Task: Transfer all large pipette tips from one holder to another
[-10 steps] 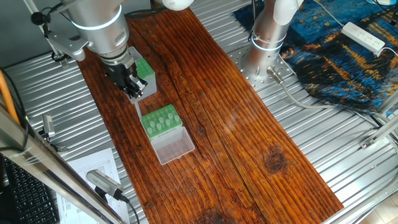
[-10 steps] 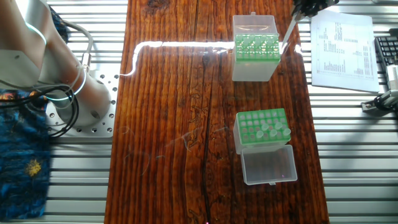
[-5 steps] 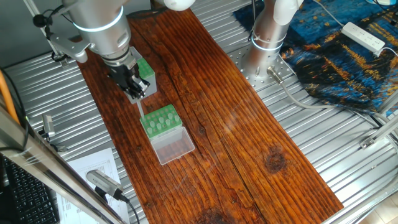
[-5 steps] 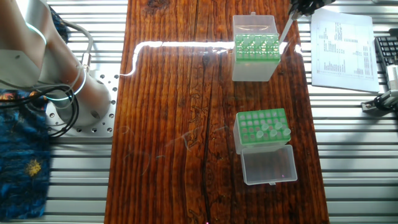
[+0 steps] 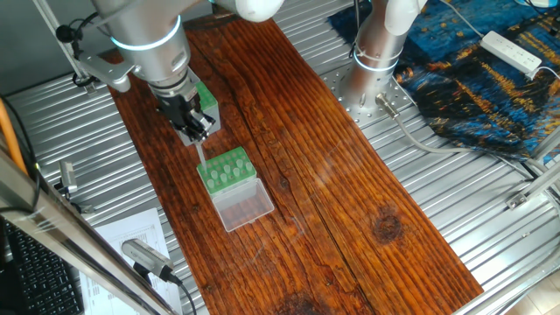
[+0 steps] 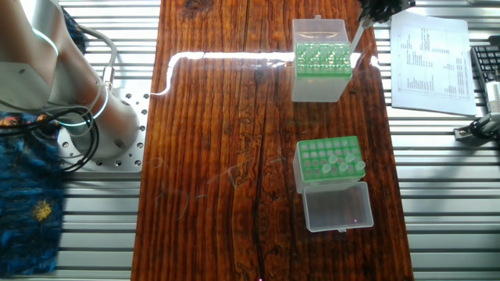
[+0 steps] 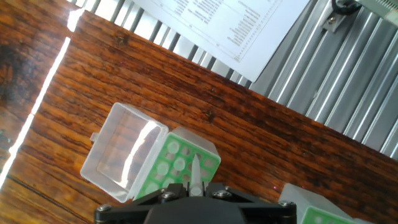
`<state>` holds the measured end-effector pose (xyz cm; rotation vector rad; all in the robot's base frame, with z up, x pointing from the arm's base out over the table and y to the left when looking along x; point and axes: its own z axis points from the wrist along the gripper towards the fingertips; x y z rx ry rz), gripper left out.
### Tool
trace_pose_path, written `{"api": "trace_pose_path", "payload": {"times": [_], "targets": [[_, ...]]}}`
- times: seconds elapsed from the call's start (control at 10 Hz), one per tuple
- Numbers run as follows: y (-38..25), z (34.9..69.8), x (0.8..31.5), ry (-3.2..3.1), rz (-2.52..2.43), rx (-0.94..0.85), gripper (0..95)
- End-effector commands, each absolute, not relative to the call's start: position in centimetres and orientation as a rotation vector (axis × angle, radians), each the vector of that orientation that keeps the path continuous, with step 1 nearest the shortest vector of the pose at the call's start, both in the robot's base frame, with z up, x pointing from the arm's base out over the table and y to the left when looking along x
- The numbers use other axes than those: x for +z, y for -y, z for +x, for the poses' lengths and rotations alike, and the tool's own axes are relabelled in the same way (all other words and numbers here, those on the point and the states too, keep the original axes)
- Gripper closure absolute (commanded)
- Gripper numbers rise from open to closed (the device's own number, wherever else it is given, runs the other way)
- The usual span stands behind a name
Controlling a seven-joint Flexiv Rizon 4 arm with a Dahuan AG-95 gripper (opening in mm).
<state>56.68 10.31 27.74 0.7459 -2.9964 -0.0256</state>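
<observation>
The gripper is clamped on one pale pipette tip, which hangs with its long axis along the fingers and its narrow end pointing down toward the table. In the hand view the tip sits over the low green rack, whose clear lid lies open flat to the left. In the one fixed view the gripper hovers in the air between the taller grey-sided holder behind it and the low rack in front, touching neither. The wooden board stretches bare to the right. In the other fixed view the held tip slants down at the holder's upper right corner, near a printed sheet on the ribbed metal.
</observation>
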Motion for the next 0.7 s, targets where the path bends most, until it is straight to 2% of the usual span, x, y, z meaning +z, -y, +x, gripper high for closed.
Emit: {"api": "trace_pose_path", "payload": {"times": [0.1,0.2,0.3,0.7], "targets": [[-10.45,56.94,27.61,2.996,0.726,-0.027,95.0],[-10.5,56.91,27.47,2.995,0.728,-0.028,95.0],[-10.49,56.89,27.42,2.992,0.736,-0.027,76.0],[-9.93,56.57,27.07,2.988,0.751,-0.02,76.0]]}}
